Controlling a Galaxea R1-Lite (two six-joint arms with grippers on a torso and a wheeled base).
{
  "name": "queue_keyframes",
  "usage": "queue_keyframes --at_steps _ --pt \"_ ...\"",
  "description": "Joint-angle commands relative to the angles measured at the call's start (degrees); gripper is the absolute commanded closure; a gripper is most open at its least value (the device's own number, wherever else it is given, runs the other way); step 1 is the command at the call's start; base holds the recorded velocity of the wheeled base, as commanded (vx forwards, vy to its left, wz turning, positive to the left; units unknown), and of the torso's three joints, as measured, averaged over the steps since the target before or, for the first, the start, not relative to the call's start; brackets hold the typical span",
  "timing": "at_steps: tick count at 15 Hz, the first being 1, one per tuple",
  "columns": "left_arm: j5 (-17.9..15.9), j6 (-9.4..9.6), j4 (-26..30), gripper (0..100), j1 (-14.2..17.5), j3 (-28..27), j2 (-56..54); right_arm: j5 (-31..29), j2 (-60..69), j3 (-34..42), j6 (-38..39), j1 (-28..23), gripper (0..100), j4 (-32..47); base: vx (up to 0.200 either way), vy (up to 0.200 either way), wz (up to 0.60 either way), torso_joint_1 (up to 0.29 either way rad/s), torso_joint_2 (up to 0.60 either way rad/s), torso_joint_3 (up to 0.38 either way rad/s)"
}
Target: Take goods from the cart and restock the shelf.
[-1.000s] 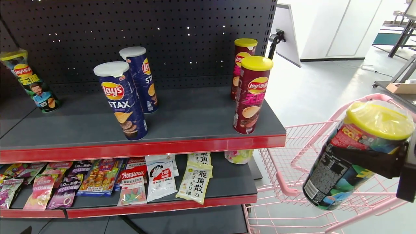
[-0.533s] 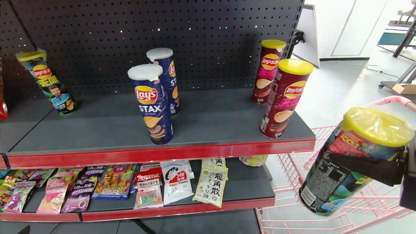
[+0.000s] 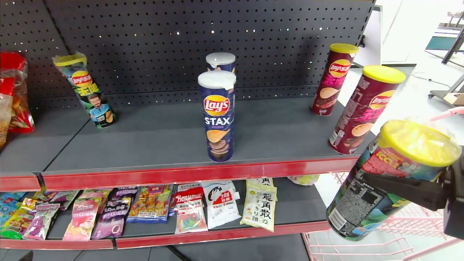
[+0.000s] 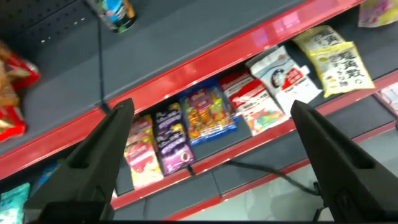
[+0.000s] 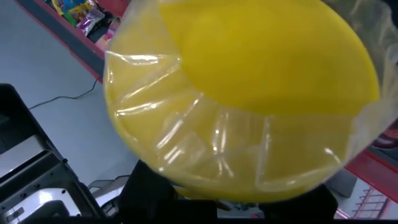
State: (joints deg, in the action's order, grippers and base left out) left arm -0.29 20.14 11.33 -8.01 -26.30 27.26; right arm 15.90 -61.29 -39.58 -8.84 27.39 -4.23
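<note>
The right hand (image 3: pixel 400 185) grips a tall cardboard crisp can with a multicoloured printed wall and a yellow plastic lid (image 3: pixel 388 181). One black finger (image 3: pixel 406 188) lies flat across the can's wall just under the lid. The other finger is hidden behind the can, so the hand is probably clamped on it from both sides. The can is tilted, its lid end higher than its base. It hangs in the air off the right end of the dark grey upper shelf board with a red front strip (image 3: pixel 163 137), apart from the board and above the pink wire cart (image 3: pixel 398 232). In the right wrist view the lid (image 5: pixel 242 93) shows under a clear film wrap.

The left hand (image 4: pixel 211 162) is spread wide and holds nothing. It sits in front of the upper shelf board, with its two black fingers (image 4: pixel 93 168) far apart.

On the upper shelf board, a blue can with a white lid (image 3: pixel 218 116) stands upright at the middle of the front edge, with a second blue can (image 3: pixel 220 61) right behind it. Two maroon cans with yellow lids stand at the board's right end, one at the front (image 3: pixel 366 108) and one at the back (image 3: pixel 331 79). Another yellow-lidded can with a green and blue wall (image 3: pixel 87 96) stands at the back left. Under the board, flat snack packets (image 3: pixel 152 203) lie in a row on a lower shelf.
</note>
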Motion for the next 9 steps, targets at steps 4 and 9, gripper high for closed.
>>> queue_keyframes --at_steps 4,9 --pt "0.1 -0.01 0.0 0 0.1 0.2 0.2 0.6 0.9 3.5 0.1 0.0 100 -2.2 0.0 0.2 0.0 0.004 0.0 0.001" --pt "0.1 -0.01 0.0 0 0.0 0.2 0.3 5.8 0.4 3.0 0.7 0.0 100 -2.2 0.0 0.2 0.0 0.0 0.0 0.006"
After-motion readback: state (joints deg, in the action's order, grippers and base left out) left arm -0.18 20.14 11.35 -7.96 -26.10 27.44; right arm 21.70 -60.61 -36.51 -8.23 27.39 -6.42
